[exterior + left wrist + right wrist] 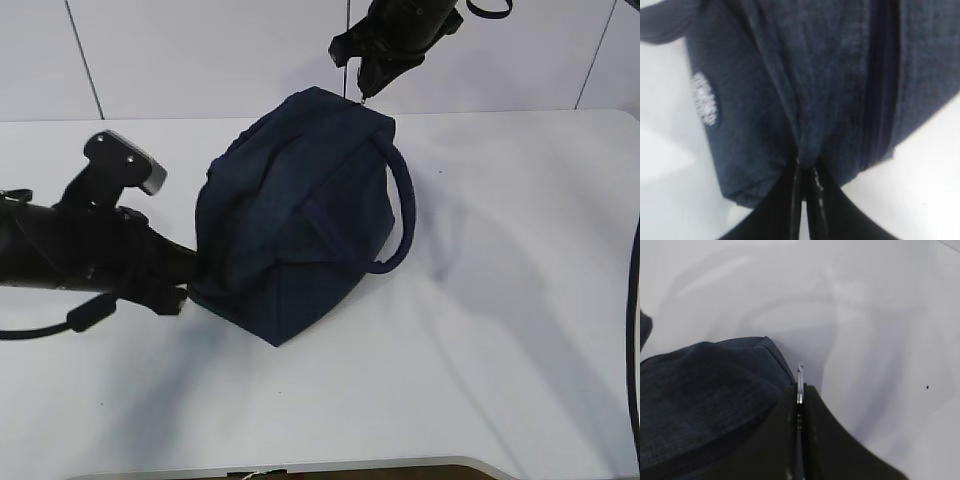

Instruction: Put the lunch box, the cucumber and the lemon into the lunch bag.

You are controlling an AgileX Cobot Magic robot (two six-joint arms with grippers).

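The dark navy lunch bag [290, 210] is held up over the white table between my two grippers, one loop handle [400, 210] hanging on its right side. My left gripper [195, 275] is shut on a fold of fabric at the bag's lower left end; the left wrist view shows the gripper [807, 165] pinching the bag [790, 75]. My right gripper [358, 92] is at the bag's far top corner. In the right wrist view this gripper [800, 390] is shut on the edge of the bag's fabric at that corner. Lunch box, cucumber and lemon are out of view.
The white table [500, 330] stretches around the bag, with its front edge at the bottom of the exterior view. A white wall stands behind. A white printed label [704, 99] shows on the bag's side.
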